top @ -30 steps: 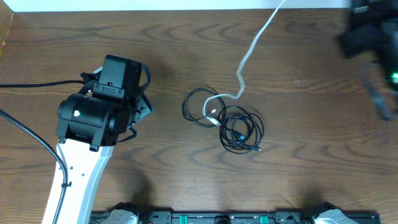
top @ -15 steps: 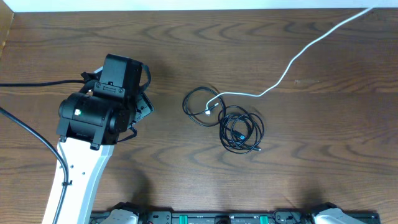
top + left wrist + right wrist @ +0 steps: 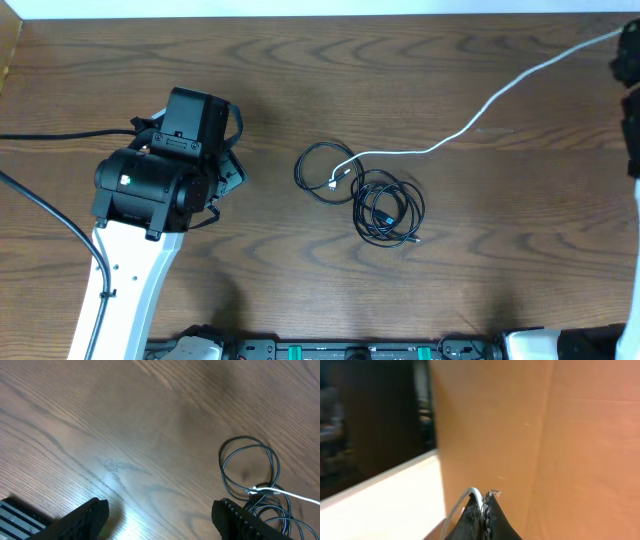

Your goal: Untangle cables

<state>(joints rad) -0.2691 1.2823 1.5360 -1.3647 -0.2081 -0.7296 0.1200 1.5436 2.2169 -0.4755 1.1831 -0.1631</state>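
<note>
My right gripper [image 3: 481, 504] is clamped tight on the thin white cable [image 3: 452, 137], which curls out from between the closed fingers in the wrist view. From overhead, that cable runs in a long slant from the top right corner down to the middle of the dark brown wooden surface [image 3: 300, 290]. Its small plug end lies over the tangle of thin black cables [image 3: 378, 205]. The tangle sits at the centre of the surface as a wide loose loop on the left joined to a tighter coil lower right. My left gripper [image 3: 160, 507] hangs over bare wood left of the tangle, fingers wide apart and holding nothing, with the black loop just beyond its right finger.
</note>
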